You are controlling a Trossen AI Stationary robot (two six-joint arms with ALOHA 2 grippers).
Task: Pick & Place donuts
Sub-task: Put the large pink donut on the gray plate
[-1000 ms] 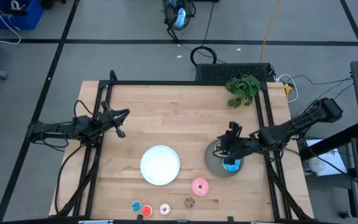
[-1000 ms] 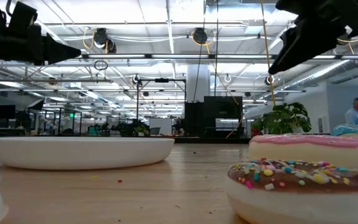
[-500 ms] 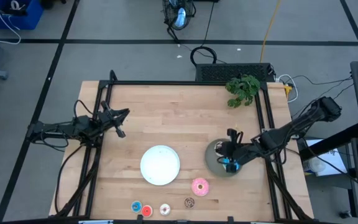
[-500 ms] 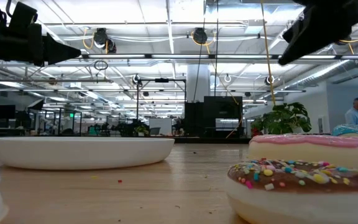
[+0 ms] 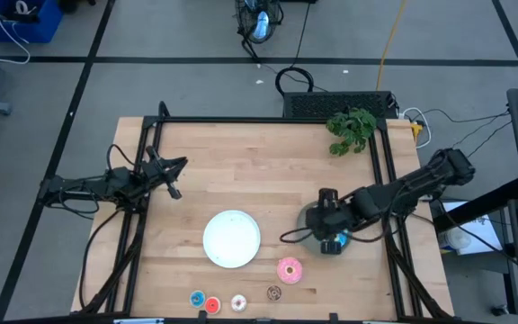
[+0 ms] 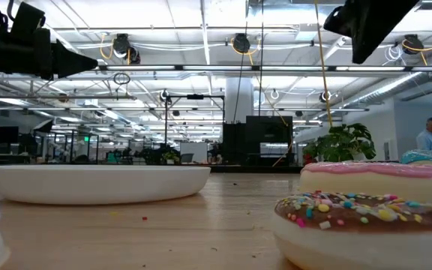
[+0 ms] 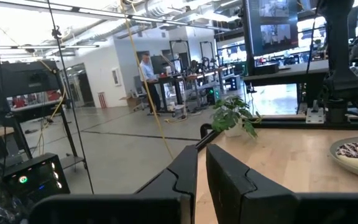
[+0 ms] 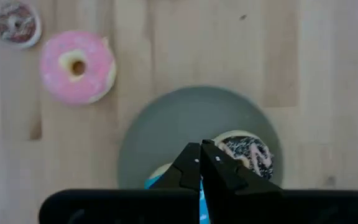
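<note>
Spanning a bright workshop, wooden table (image 5: 268, 171); right arm's fingers pressed together, left arm's slightly open, both empty.

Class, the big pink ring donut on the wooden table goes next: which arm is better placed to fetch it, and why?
Probably the right. Its gripper hovers over the grey plate, near the big pink ring donut; the left gripper waits at the far side.

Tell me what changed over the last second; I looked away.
The right hand, fingers shut and empty, has drawn back over the grey plate, leaving the blue donut on it beside the chocolate donut. The left hand, white plate and pink donut stayed put.
</note>
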